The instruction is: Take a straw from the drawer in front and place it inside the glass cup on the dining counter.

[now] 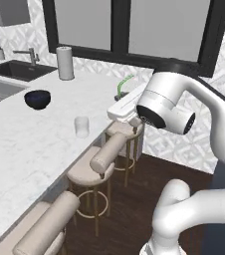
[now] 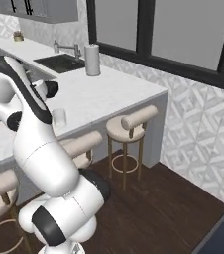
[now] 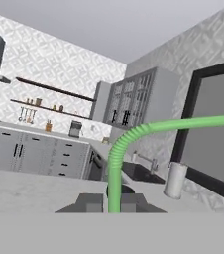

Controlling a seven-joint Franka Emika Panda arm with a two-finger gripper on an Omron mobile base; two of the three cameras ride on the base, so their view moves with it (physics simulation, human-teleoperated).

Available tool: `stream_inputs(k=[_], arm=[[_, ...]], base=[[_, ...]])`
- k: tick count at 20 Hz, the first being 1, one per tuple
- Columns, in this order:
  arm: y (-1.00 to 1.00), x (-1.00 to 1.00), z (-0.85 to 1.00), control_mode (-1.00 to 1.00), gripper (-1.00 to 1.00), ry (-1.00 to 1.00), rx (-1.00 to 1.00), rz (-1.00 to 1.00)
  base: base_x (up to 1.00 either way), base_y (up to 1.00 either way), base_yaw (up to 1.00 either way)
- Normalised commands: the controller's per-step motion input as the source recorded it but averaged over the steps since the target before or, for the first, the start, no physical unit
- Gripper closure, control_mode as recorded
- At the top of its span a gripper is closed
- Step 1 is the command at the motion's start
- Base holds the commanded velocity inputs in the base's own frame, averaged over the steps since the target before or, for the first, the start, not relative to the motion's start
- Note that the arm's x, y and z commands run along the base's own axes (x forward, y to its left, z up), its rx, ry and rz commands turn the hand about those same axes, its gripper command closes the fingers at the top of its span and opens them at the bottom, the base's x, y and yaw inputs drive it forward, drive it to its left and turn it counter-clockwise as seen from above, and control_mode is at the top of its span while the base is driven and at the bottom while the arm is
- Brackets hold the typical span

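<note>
Straw [image 3: 115, 168] stood pinched in our jaws, long axis running out from fingertips, bent end tipped sideways. Glass cup [image 1: 81, 126] sat on bench [image 1: 30, 144], below and left of gripper [image 1: 120, 99]; we judged it needed lowering there.

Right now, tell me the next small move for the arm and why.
Probably carry the straw left over the counter until it hangs above the glass. The gripper is shut on the straw, whose bent top shows beside the hand in the left base view, while the glass stands apart, nearer the bowl.
</note>
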Motion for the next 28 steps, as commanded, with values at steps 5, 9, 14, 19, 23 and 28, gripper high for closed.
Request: stream_inputs(k=[5,9,14,19,23,28], arm=[[0.0,0.0,0.0,1.0,1.0,0.0,0.0,0.0],[0.0,0.0,0.0,1.0,1.0,0.0,0.0,0.0],[0.0,0.0,0.0,1.0,1.0,0.0,0.0,0.0],[0.0,0.0,0.0,1.0,1.0,0.0,0.0,0.0],[0.0,0.0,0.0,1.0,1.0,0.0,0.0,0.0],[0.0,0.0,0.0,1.0,1.0,0.0,0.0,0.0]], base=[[0.84,-0.94,0.34],[0.95,-0.82,0.29],[1.0,-0.17,0.15],[0.96,0.19,-0.04],[0.83,0.45,-0.07],[0.74,0.11,0.36]])
